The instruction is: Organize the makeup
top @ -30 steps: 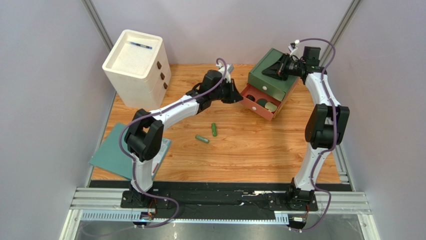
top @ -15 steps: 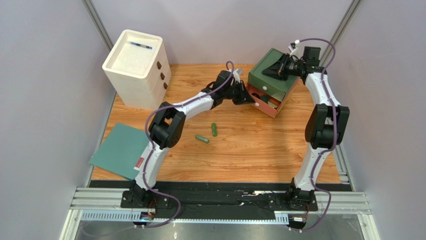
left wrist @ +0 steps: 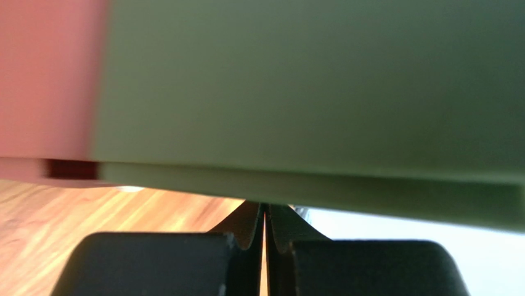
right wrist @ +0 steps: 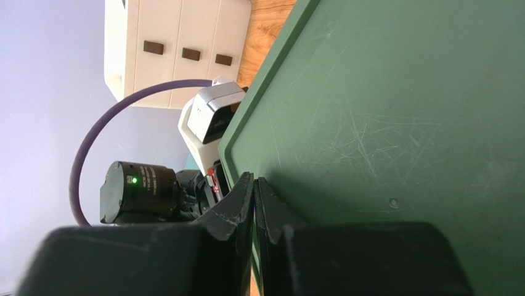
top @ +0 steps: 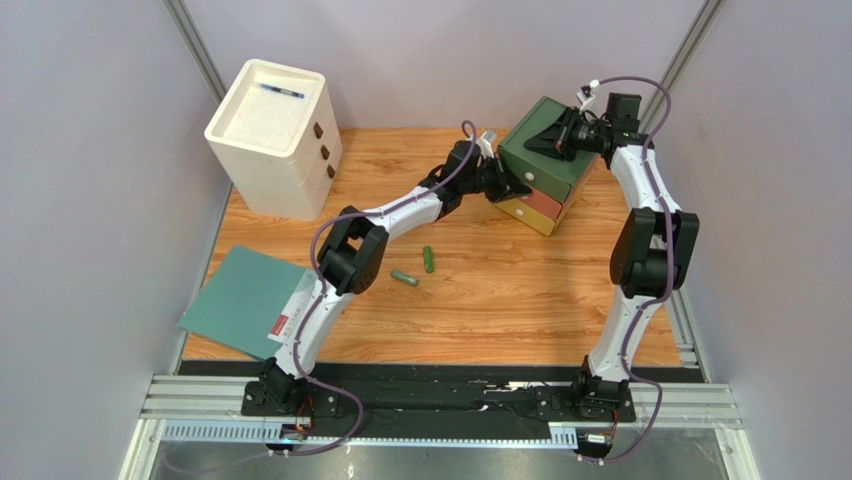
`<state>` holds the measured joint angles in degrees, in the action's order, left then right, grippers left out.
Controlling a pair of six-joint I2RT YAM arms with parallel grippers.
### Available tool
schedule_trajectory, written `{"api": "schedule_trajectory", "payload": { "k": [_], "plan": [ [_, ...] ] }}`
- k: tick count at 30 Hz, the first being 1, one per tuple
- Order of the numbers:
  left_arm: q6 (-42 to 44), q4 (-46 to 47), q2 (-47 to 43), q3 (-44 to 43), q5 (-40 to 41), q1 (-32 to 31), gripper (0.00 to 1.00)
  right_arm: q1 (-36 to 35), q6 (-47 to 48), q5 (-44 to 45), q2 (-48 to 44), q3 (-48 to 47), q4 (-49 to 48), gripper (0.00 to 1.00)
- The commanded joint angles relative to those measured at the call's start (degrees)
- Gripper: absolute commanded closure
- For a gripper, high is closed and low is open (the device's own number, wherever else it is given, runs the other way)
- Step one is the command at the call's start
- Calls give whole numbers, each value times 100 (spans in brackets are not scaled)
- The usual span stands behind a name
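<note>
Two green makeup tubes (top: 428, 259) (top: 404, 278) lie on the wooden table near its middle. The rest of the makeup is hidden. A green box of drawers (top: 548, 152) stands at the back right, its salmon drawer (top: 532, 201) and yellow drawer (top: 530, 217) pushed in. My left gripper (top: 512, 186) is shut, its tips against the salmon drawer front; in the left wrist view the tips (left wrist: 265, 208) sit right under the green box (left wrist: 308, 86). My right gripper (top: 546, 141) is shut and rests on the box's top (right wrist: 400, 111), with its tips (right wrist: 254, 182) near the top's edge.
A white three-drawer unit (top: 270, 130) stands at the back left with a thin blue pen (top: 281, 91) on top. A teal board (top: 240, 300) overhangs the table's front left edge. Purple walls enclose the table on three sides.
My left arm has reached right and pushed the salmon drawer in; the round jars seen inside it are now hidden. The right arm and the two tubes have not moved.
</note>
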<state>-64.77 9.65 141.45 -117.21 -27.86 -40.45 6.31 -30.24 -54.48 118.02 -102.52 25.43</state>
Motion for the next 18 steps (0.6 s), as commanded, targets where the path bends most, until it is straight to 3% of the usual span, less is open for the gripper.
{"api": "schedule_trajectory", "payload": {
  "k": [1,3,5,9,10,14,18],
  "plan": [
    [-387,826,-143,92,87,-34,100,-7,625,1203,1162,848,1148,90],
    [-457,1073,-344,538,79,10,100,-7,624,1203,1145,856,1148,90],
    [-641,1617,-512,926,61,80,92,2,633,1203,1153,856,1148,90],
    [-1342,2784,-986,2209,166,160,57,29,633,1212,1153,848,1157,90],
    [-1484,2953,-1014,2376,175,160,53,29,625,1212,1171,848,1166,90],
    [-2161,3657,-856,2922,219,160,46,37,633,1212,1188,839,1166,90],
    [-2785,3983,-400,2906,377,142,43,37,642,1220,1180,848,1166,90]
  ]
}}
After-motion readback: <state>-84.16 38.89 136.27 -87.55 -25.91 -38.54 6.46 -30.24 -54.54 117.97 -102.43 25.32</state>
